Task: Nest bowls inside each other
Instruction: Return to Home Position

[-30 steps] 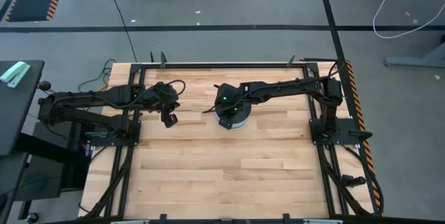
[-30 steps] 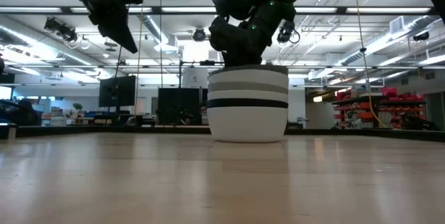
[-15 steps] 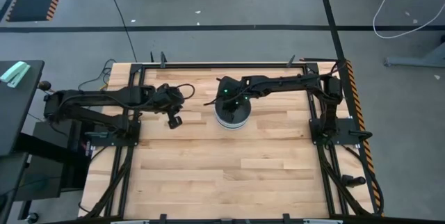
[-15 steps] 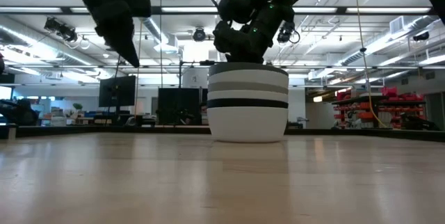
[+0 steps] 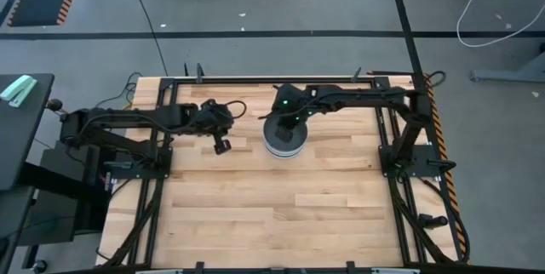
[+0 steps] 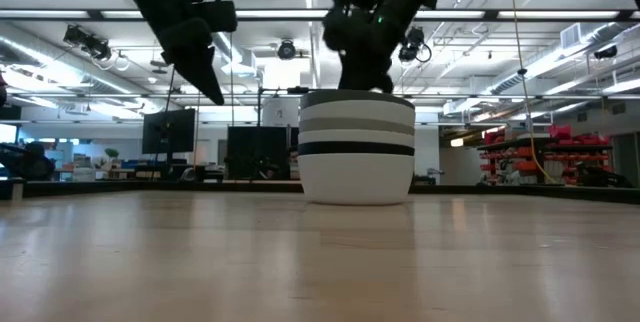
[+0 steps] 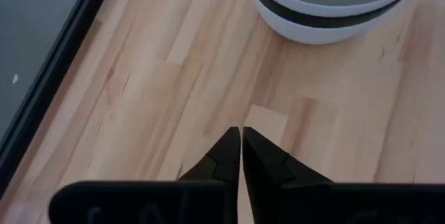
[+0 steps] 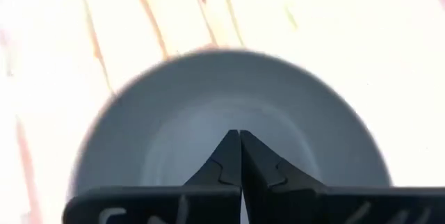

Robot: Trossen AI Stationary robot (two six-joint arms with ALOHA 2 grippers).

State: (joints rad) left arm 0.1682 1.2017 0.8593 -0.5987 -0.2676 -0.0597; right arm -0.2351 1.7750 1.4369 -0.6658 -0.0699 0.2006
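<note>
The bowls (image 6: 357, 152) sit nested in one stack on the bench (image 5: 281, 214), the right hand (image 8: 240, 139) clenched empty just above the top bowl, the left hand (image 7: 240, 135) clenched empty nearby; pulling away low or sideways could clip the rim and shove the stack.

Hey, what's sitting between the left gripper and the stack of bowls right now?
Nothing: only bare wooden table lies between the left gripper and the stack of bowls, as the high view and the left wrist view both show.
</note>
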